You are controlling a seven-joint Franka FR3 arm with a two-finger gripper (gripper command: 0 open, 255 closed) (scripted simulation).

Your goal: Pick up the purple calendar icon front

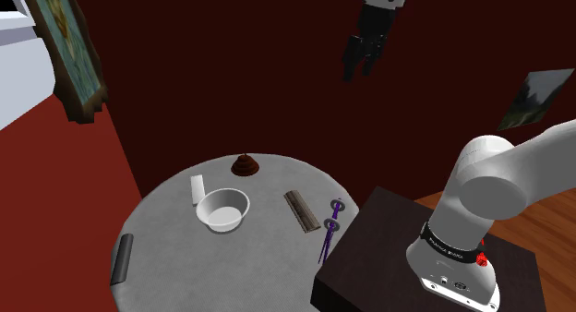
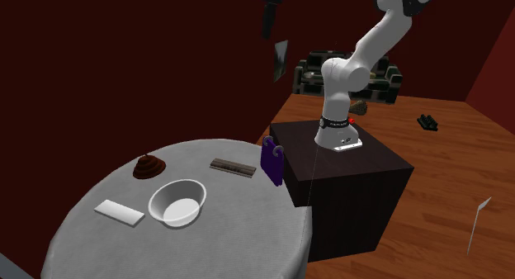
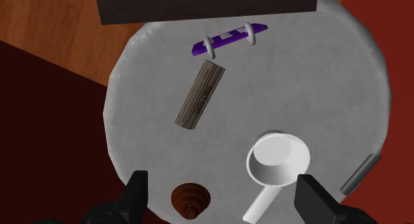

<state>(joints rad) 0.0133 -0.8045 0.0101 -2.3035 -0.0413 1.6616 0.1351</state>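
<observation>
Purple calendar icon point(image 2: 273, 163) standing upright on its narrow lower edge at the edge of the round grey table point(image 1: 175, 255) nearest the stand point(image 1: 388, 227); seen from above it is a thin strip crossed by two pale rings; judged a light, stiff, thin plate, easily toppled, smooth on its faces; best hold is probably from above, pads pinching the two flat faces between the rings. Brown ridged bar point(image 3: 200, 95) lies flat just inward of it; white bowl point(image 3: 278, 160) sits near the table's middle; brown cone point(image 3: 190, 199) stands toward the far edge. Claw point(image 1: 355, 72) hangs high over that far side, fingers apart and holding nothing; the icon is well apart from it, across the table and far below; its long side runs roughly along the line between the fingers, so a wrist turn seems needed.
</observation>
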